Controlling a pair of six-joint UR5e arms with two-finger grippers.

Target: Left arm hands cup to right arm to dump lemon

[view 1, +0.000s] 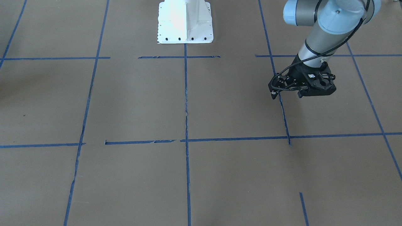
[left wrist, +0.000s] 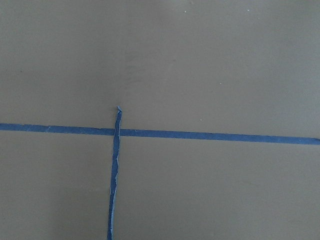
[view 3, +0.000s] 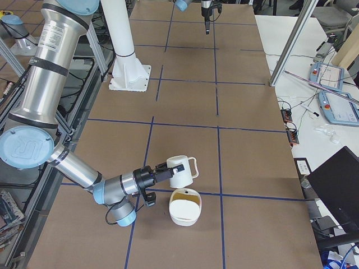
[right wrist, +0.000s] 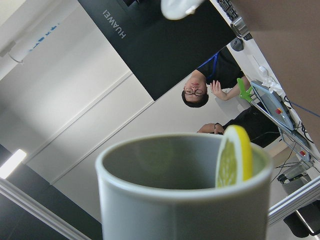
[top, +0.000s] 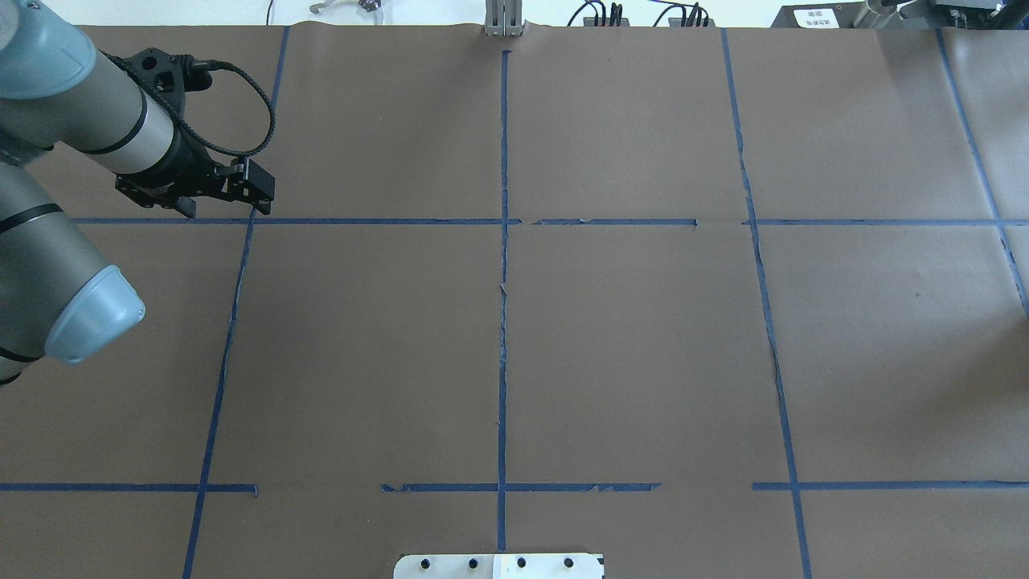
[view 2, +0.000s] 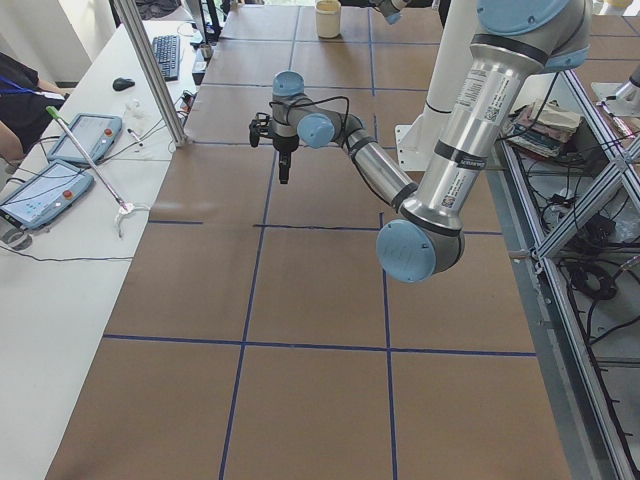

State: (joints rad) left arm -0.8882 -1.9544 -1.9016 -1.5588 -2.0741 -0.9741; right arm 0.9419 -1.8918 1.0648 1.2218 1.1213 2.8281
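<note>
In the exterior right view my right gripper point(view 3: 162, 177) holds the white cup point(view 3: 182, 170) on its side, high over the table, mouth toward a cream bowl point(view 3: 185, 209). The right wrist view shows the cup's grey rim point(right wrist: 150, 172) close up with the yellow lemon point(right wrist: 234, 157) at its lip; my fingers are hidden there. My left gripper point(view 1: 287, 94) is open and empty, hanging above a blue tape line far from the cup. It also shows in the overhead view point(top: 225, 206) at the left.
The brown table point(top: 627, 338) is crossed by blue tape lines. The robot's white base point(view 1: 185, 22) stands at the middle edge. Operators sit beyond the table point(right wrist: 196, 95), beside tablets on a white side bench point(view 3: 336, 103).
</note>
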